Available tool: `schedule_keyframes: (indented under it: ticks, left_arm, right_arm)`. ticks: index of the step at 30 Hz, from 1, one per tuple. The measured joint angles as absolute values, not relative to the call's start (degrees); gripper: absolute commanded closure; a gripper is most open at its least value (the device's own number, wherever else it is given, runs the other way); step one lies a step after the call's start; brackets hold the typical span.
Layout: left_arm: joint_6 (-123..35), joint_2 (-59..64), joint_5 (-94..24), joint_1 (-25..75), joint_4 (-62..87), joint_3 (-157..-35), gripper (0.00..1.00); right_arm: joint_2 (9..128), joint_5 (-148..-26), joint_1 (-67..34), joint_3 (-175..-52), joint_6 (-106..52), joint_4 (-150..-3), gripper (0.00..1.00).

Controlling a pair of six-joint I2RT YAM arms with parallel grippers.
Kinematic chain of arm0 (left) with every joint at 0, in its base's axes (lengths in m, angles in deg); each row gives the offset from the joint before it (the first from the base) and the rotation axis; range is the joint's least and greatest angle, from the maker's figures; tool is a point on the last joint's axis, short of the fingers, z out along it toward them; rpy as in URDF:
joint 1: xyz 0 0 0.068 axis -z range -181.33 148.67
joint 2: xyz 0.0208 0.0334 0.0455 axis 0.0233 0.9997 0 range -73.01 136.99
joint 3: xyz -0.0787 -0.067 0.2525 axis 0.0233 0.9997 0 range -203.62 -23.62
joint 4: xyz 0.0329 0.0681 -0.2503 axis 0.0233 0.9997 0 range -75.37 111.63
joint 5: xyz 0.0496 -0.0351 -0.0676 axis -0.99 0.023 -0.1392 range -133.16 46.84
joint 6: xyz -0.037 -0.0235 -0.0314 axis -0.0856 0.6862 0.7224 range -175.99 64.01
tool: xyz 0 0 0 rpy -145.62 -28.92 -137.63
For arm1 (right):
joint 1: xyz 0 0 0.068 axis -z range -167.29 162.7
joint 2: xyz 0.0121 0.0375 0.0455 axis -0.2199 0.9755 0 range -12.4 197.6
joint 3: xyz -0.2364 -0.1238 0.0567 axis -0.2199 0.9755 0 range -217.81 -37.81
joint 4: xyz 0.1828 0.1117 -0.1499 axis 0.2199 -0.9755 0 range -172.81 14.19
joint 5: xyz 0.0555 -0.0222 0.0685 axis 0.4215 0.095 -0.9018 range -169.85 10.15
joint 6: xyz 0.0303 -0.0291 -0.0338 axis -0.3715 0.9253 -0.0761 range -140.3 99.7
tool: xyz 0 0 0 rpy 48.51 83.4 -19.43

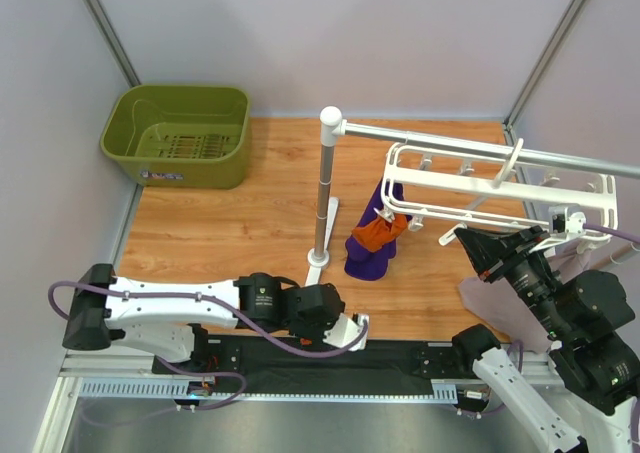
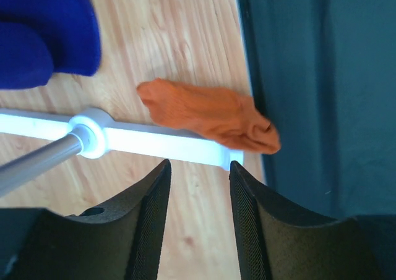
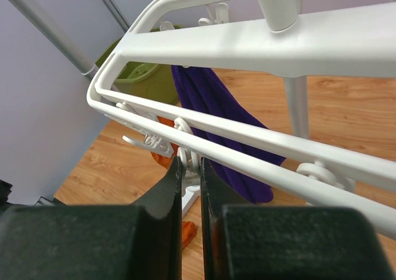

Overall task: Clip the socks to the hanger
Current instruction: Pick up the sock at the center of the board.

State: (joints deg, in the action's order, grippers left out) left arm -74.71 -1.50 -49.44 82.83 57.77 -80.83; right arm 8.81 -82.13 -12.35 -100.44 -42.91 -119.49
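Note:
The white hanger [image 1: 480, 188] hangs from the silver rail. One orange sock [image 1: 380, 231] hangs under its left end, against a dark purple cloth [image 1: 372, 253]. The other orange sock [image 2: 210, 116] lies flat on the wooden table beside the post's white foot [image 2: 154, 141]. My left gripper [image 2: 199, 165] is open and empty, just short of that foot and sock; it also shows low in the top view [image 1: 362, 325]. My right gripper [image 3: 190, 162] is pinched on a small white clip under the hanger's rails [image 3: 260, 144]; it shows in the top view [image 1: 455, 238] too.
A green bin [image 1: 180, 133] stands at the back left. The silver rail [image 1: 450, 145] sits on a post [image 1: 323, 193] mid-table. A pale lilac cloth [image 1: 490, 308] lies at the right. A black mat [image 1: 330, 358] runs along the near edge.

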Motion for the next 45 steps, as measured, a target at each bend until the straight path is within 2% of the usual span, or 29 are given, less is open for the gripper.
schedule_keyframes:
  ticks: [6, 12, 23, 30, 33, 40, 45]
  left_arm:
    - [-91.95, 2.23, -53.09, 82.83, 56.15, -72.55, 0.54]
    - [-101.68, 3.74, -53.88, 83.0, 52.48, -68.92, 0.57]
    - [-109.51, 4.09, -50.16, 86.13, 49.05, -69.16, 0.57]
    - [-111.54, 9.12, -46.69, 86.19, 47.8, -69.55, 0.6]
    - [-111.93, 11.52, -45.03, 85.23, 47.14, -70.45, 0.66]
    - [-111.78, 14.47, -40.41, 81.89, 46.92, -72.2, 0.93]
    - [-111.34, 17.01, -37.29, 80.95, 47.25, -73.95, 1.0]
  right_arm:
    - [8.81, -82.37, -12.35, -100.44, -42.93, -119.4, 1.0]
    - [8.81, -82.48, -12.35, -100.44, -42.93, -119.4, 1.0]
    - [8.31, -82.5, -12.35, -100.44, -42.95, -119.47, 1.0]
    - [8.2, -82.53, -12.35, -100.42, -42.97, -119.47, 1.0]
    - [8.13, -82.53, -12.35, -100.42, -42.97, -119.49, 1.0]
    - [8.11, -82.53, -12.35, -100.42, -42.97, -119.56, 1.0]
    - [8.11, -82.53, -12.35, -100.42, -42.99, -119.56, 1.0]
